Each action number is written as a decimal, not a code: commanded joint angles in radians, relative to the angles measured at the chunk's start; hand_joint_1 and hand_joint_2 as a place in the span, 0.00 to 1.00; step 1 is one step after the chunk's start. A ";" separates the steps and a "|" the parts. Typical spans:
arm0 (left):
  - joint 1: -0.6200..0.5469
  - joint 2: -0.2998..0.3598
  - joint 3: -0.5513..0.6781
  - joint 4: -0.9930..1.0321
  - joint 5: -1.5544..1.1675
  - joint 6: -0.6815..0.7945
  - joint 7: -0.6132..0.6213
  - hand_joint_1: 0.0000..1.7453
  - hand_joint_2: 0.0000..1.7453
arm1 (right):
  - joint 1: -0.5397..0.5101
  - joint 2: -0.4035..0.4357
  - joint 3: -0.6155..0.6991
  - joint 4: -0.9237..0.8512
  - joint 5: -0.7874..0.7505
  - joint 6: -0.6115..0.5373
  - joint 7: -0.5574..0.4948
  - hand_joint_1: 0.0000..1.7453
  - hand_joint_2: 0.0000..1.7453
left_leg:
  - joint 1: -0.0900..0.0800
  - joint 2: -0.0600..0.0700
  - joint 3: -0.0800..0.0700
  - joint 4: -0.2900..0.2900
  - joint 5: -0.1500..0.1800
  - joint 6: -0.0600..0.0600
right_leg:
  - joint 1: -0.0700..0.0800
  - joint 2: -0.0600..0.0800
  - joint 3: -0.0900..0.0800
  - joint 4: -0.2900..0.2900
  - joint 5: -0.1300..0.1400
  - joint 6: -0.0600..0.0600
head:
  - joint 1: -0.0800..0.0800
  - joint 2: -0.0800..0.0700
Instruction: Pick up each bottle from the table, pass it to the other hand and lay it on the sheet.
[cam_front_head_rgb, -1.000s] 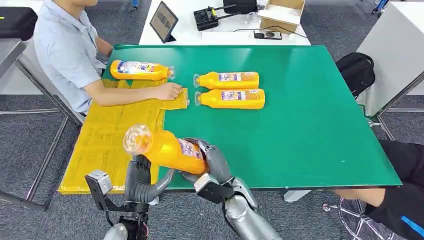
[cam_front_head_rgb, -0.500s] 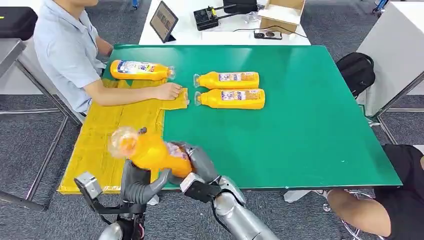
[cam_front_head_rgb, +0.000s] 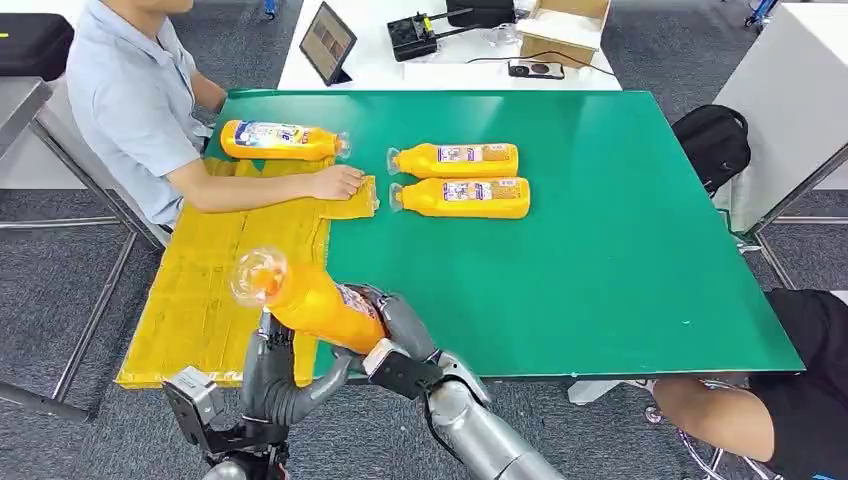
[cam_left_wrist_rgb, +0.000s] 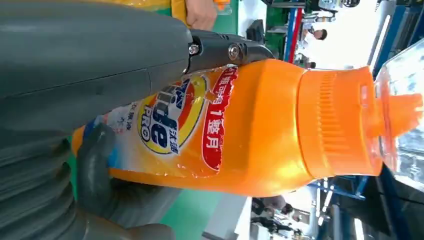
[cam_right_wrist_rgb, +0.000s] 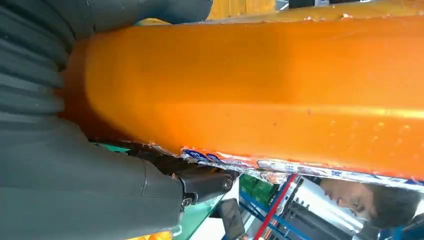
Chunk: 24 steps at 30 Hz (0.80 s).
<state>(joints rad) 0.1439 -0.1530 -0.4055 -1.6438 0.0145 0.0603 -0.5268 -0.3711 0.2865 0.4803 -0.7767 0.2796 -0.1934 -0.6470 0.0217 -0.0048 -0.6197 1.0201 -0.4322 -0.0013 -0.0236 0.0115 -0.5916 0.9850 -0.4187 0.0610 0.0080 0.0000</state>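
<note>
An orange detergent bottle (cam_front_head_rgb: 315, 305) with a clear cap hangs tilted over the table's near edge, cap toward the yellow sheet (cam_front_head_rgb: 215, 265). My right hand (cam_front_head_rgb: 395, 325) grips its base end. From below, my left hand (cam_front_head_rgb: 272, 362) props up the body on open fingers. The left wrist view has the left hand (cam_left_wrist_rgb: 90, 75) open against the bottle's label (cam_left_wrist_rgb: 200, 125). In the right wrist view, the right hand (cam_right_wrist_rgb: 75, 190) clasps the bottle (cam_right_wrist_rgb: 250, 90). Another bottle (cam_front_head_rgb: 280, 140) lies on the sheet's far end. Two more bottles (cam_front_head_rgb: 455, 159) (cam_front_head_rgb: 462, 197) lie on the green table (cam_front_head_rgb: 620, 250).
A person in a light blue shirt (cam_front_head_rgb: 130, 100) sits at the table's left, one hand (cam_front_head_rgb: 338, 182) resting on the sheet. A tablet (cam_front_head_rgb: 327, 42) and devices stand on the white table behind. A black bag (cam_front_head_rgb: 712, 140) sits at the right.
The bottle and both hands drifted left toward the sheet's near edge, then a little back. My left forearm has sunk lower in the picture. The person and the other bottles stayed still.
</note>
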 joint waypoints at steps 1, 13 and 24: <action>-0.038 0.040 -0.051 0.104 -0.055 0.021 0.065 0.00 1.00 | -0.029 0.003 0.025 0.062 0.044 -0.039 -0.003 1.00 1.00 | 0.000 0.000 0.004 -0.002 -0.001 0.001 | 0.000 -0.001 0.004 -0.001 -0.001 -0.002 | 0.000 0.000; -0.094 0.010 -0.032 0.166 0.063 -0.033 0.133 0.00 1.00 | -0.019 0.038 0.142 0.100 0.090 -0.073 -0.051 1.00 1.00 | 0.000 0.000 0.003 -0.001 -0.001 0.001 | 0.000 -0.001 0.003 -0.001 -0.001 -0.002 | 0.000 0.000; -0.094 -0.026 -0.005 0.058 0.261 -0.087 0.085 0.00 1.00 | 0.005 0.036 0.264 0.127 0.026 -0.053 -0.051 1.00 1.00 | 0.000 -0.001 0.003 0.000 -0.001 0.001 | 0.001 -0.003 0.003 0.000 -0.001 -0.003 | 0.000 0.000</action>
<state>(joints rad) 0.0970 -0.1507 -0.4021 -1.5564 0.2145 -0.0031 -0.4231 -0.3616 0.3201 0.6184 -0.7439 0.3223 -0.2625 -0.6645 0.0217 -0.0045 -0.6197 1.0201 -0.4322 -0.0014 -0.0237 0.0117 -0.5923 0.9850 -0.4187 0.0609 0.0076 0.0000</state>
